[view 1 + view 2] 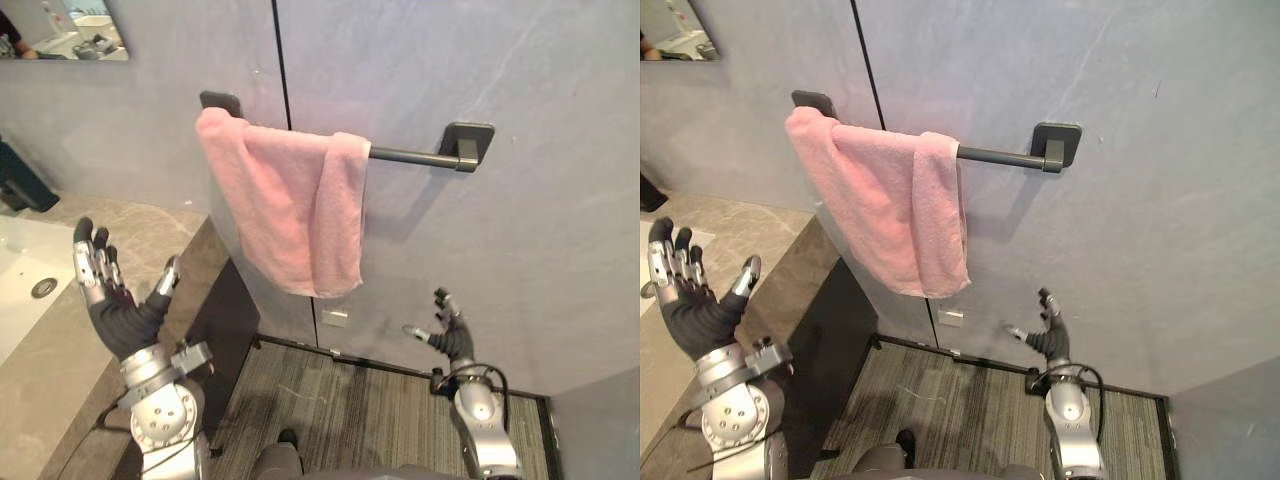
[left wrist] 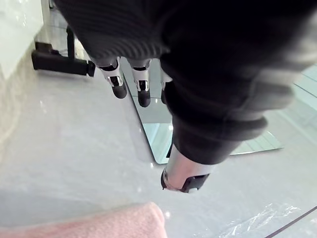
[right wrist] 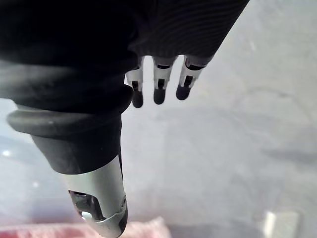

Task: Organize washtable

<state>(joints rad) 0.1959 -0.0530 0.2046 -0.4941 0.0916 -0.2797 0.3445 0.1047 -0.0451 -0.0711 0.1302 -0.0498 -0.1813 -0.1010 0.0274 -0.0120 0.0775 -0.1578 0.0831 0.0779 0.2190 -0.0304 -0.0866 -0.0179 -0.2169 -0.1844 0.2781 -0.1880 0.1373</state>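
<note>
Pink towel (image 1: 285, 205) draped over the left part of a dark towel bar (image 1: 410, 156) on the grey wall. It hangs in two uneven folds, bunched toward the left bracket, and the right stretch of the bar is bare, so it appears hung but not spread evenly. The left hand (image 1: 115, 305) is raised above the end of the stone counter (image 1: 150, 235) with fingers straight and thumb apart. It holds nothing and is well clear of the cloth, a posture that reads as either a release or a readiness to reach. The right hand (image 1: 450, 335) sits low near the wall, below and to the right of the towel's hem, its fingers spread and empty. The right wrist view confirms straight fingers (image 3: 157, 89) pointing at bare wall. Surroundings: a white sink (image 1: 25, 270) set into the counter at far left, a mirror (image 1: 70, 30) at the upper left corner, a small white wall plate (image 1: 336, 317) just beneath the towel's lowest fold, and striped flooring (image 1: 330, 400) below. Nothing lies between either hand and the towel. The counter's dark end panel (image 1: 225, 330) stands close beside the left arm — a likely constraint on any low sweep toward the hem.
</note>
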